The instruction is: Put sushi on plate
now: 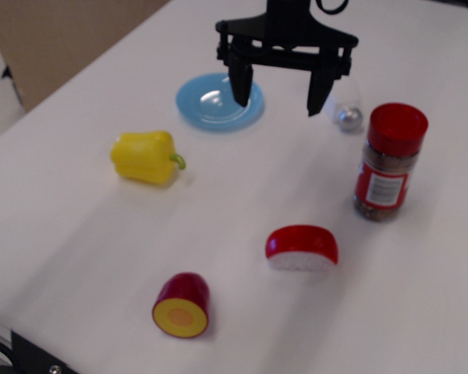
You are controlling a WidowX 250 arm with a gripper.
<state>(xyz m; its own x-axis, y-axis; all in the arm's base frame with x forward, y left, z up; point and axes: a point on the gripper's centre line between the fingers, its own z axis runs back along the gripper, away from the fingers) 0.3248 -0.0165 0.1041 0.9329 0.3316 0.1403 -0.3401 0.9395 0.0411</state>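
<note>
The sushi (302, 248), a half-oval piece with a glossy red top and a white base, lies on the white table in the lower middle-right. The light blue plate (220, 102) sits at the back centre with nothing on it. My black gripper (279, 99) hangs open and empty at the back, its left finger over the plate's right edge and its right finger (319, 95) to the right of the plate. It is far behind the sushi.
A yellow toy pepper (146, 157) lies left of centre. A dark red cylinder with a yellow cut face (182, 305) lies at the front. A red-capped spice jar (390, 162) stands at the right. A clear thing with a round silver cap lies behind the right finger.
</note>
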